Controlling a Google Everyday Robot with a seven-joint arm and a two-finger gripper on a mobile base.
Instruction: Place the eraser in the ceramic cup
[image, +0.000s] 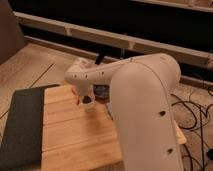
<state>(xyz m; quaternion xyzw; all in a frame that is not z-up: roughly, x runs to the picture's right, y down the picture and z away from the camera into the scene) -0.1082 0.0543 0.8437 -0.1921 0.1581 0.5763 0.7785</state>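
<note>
A wooden table (75, 135) of pale planks is seen in the lower part of the view. A dark grey mat (22, 125) is laid along the table's left side. Beyond the table's far edge, a long pale rail (100, 36) is set against a dark wall. To the right of the table, black cables (197, 115) are strewn on the floor.
</note>
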